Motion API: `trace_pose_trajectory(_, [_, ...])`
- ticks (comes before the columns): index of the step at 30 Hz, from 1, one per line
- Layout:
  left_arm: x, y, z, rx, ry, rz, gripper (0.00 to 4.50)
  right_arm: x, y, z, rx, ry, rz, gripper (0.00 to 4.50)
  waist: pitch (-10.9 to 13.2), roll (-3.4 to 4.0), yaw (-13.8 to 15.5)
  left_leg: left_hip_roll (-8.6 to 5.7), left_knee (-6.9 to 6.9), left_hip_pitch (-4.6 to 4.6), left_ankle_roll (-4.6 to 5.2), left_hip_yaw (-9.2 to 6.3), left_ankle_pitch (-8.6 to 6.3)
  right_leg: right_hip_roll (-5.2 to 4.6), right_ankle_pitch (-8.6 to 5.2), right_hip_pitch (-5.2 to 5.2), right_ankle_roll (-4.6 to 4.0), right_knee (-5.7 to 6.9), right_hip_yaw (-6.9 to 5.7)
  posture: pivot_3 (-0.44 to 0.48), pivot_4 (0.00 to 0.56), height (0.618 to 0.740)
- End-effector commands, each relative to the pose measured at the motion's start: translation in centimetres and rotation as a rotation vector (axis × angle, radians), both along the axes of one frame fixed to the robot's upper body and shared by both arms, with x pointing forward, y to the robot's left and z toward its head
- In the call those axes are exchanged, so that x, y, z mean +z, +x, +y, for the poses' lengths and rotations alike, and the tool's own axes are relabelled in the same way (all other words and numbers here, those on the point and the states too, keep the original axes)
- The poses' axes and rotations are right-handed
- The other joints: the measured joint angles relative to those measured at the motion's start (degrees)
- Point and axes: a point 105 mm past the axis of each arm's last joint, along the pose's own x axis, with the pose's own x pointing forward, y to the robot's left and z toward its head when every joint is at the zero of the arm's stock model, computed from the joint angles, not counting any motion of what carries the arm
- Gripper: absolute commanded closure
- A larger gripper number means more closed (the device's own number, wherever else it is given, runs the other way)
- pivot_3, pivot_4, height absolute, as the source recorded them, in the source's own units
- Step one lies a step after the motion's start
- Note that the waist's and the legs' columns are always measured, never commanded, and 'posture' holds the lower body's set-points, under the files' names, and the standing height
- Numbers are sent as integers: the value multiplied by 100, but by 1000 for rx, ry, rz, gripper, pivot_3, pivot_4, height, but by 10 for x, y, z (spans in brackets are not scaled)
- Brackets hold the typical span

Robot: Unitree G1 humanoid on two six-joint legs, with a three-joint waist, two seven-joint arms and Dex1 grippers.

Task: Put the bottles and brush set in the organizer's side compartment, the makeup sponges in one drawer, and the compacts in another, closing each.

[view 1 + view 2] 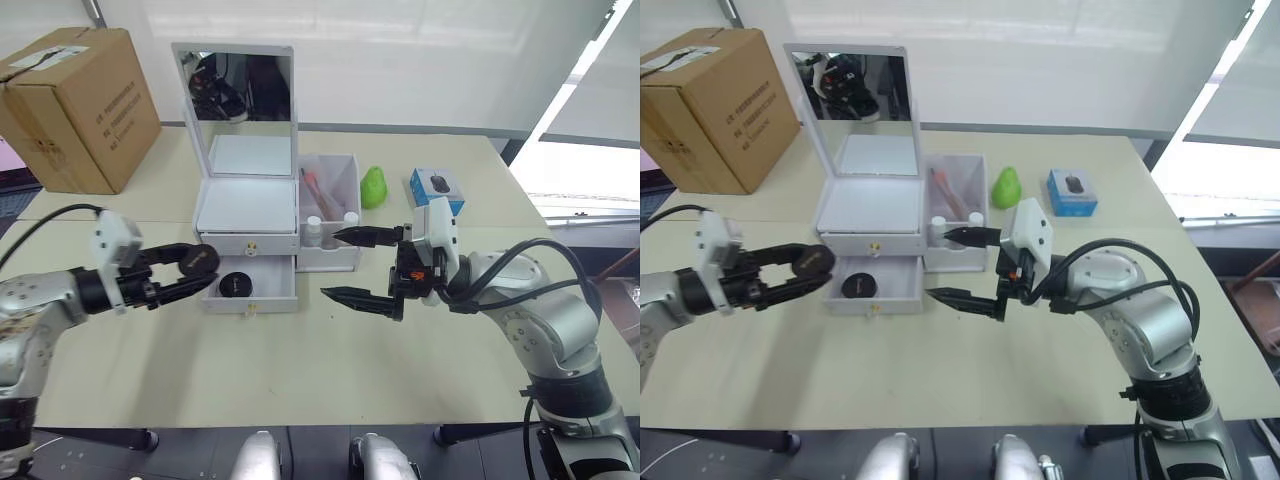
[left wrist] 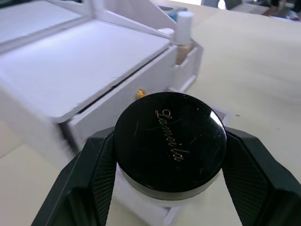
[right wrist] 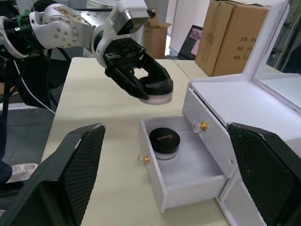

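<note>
Just left of the organizer, the left gripper holds one compact clamped between its two fingers, poised beside the pulled-out lower drawer. A second compact already lies inside that drawer. The upper drawer is closed. The right gripper hangs empty, fingers spread wide, in front of the side compartment, where bottles and the brush set stand. The step in hand appears to be stowing the compacts. The next move calls for carrying the held compact over the open drawer, lowering it beside the first, releasing, then pushing the drawer shut by its gold knob.
</note>
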Motion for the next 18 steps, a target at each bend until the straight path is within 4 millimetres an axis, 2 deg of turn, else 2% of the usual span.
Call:
trace_pose_trajectory(1, [-3, 11, -23, -64, 39, -51, 1597, 9, -5, -1, 3, 18, -43, 0, -1, -1, -10, 1, 5, 3, 0, -10, 0, 14, 0, 3, 2, 0, 9, 0, 150, 722])
trace_pose_trajectory(4, [-8, 17, -37, -109, 45, -49, 1597, 8, -6, 0, -11, 18, -44, 0, -12, -19, -35, 1, 8, 4, 1, -23, 0, 23, 1, 4, 3, -1, 11, 0, 150, 722])
trace_pose_trajectory(13, [-20, 32, -45, -108, 61, -40, 1597, 6, -9, -2, -42, 23, -42, 0, -18, -24, -43, 0, 7, 11, 1, -35, 0, 31, 0, 4, 1, 0, 18, 0, 150, 722])
trace_pose_trajectory(18, [-29, 31, -54, -138, 60, -1, 1597, 6, -9, -2, -48, 24, -37, 0, -18, -24, -30, 0, 12, 7, 1, -34, 0, 27, 0, 6, 1, 0, 17, 0, 150, 722])
